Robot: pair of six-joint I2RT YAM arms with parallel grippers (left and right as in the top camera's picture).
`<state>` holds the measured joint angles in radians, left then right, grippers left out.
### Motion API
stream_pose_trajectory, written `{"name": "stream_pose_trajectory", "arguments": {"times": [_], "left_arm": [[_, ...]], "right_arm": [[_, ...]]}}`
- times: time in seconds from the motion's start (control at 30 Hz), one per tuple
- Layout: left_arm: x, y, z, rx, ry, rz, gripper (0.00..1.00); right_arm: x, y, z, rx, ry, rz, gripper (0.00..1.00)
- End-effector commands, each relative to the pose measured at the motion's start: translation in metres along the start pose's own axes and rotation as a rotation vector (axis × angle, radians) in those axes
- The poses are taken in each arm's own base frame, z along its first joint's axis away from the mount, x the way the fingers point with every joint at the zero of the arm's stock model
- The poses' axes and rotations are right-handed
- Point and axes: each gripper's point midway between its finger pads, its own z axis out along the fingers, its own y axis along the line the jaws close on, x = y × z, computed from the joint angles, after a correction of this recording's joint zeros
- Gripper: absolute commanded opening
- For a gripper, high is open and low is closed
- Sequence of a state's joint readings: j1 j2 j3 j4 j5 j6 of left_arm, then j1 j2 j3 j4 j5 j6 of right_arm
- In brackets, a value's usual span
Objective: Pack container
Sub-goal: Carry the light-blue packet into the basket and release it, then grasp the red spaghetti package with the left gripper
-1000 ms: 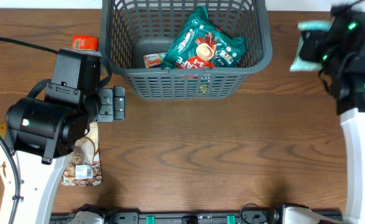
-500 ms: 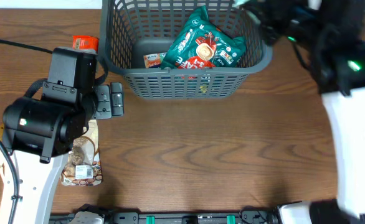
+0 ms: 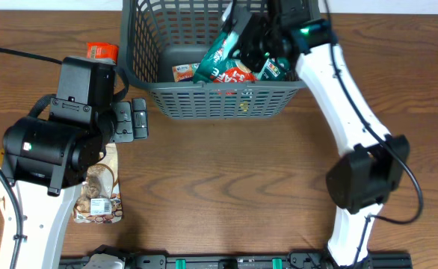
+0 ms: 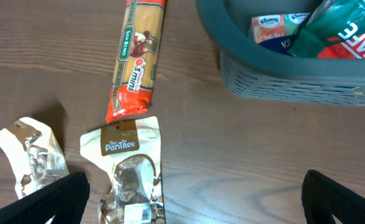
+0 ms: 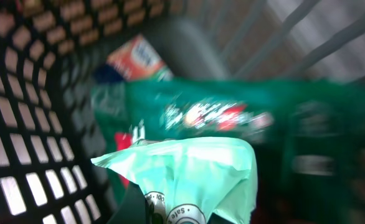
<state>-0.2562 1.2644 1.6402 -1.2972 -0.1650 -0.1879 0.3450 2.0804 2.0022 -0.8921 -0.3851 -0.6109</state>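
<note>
Brown-and-white snack bags (image 4: 129,180) lie under your left pincer (image 4: 192,205), which is spread wide and empty, just beside the near-left corner of the basket (image 3: 219,101). The basket sits mid-table at the far edge. It looks like stiff, light plastic, best taken by its flared rim, not the lattice. Your right pincer (image 3: 249,41) hangs inside it, seemingly clenched on a soft pale green packet (image 5: 189,180), though that view is blurred.

In container (image 5: 20,93), pale green packet (image 5: 189,171)

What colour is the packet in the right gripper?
The packet is pale mint green; the right wrist view shows it best.
</note>
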Motion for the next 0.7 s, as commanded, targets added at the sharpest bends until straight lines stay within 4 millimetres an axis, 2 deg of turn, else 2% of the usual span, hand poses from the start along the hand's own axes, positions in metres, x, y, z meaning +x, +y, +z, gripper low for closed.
{"name": "stream_pose_trajectory", "arguments": {"times": [0.0,0.03,0.07,0.17,0.3,0.4,0.5,0.6,0.67], "left_arm": [[0.000,0.003,0.001,-0.015,0.001,-0.020,0.99],[0.000,0.003,0.001,-0.016,0.001,-0.020,0.99],[0.000,0.003,0.001,-0.015,0.001,-0.020,0.99],[0.000,0.003,0.001,-0.015,0.001,-0.020,0.99],[0.000,0.004,-0.001,-0.015,-0.006,-0.022,0.99],[-0.001,0.009,-0.004,-0.029,-0.020,-0.029,0.99],[-0.003,0.021,-0.007,-0.071,-0.037,-0.048,0.99],[-0.005,0.032,-0.009,-0.095,-0.045,-0.084,0.99],[-0.007,0.042,-0.006,-0.118,-0.041,-0.109,0.99]], "right_arm": [[-0.001,0.001,0.005,-0.015,0.010,-0.012,0.43],[0.000,0.002,0.005,-0.018,0.014,-0.002,0.81],[-0.001,0.002,0.003,-0.016,0.011,0.012,0.99],[-0.016,0.002,-0.016,0.006,-0.030,0.011,0.99],[-0.058,-0.010,-0.072,0.111,-0.166,-0.037,0.99],[-0.090,-0.034,-0.143,0.287,-0.285,0.000,0.99],[-0.106,-0.059,-0.221,0.490,-0.399,0.105,0.99],[-0.100,-0.076,-0.296,0.674,-0.483,0.222,0.99],[-0.081,-0.085,-0.328,0.762,-0.484,0.306,0.99]]}}
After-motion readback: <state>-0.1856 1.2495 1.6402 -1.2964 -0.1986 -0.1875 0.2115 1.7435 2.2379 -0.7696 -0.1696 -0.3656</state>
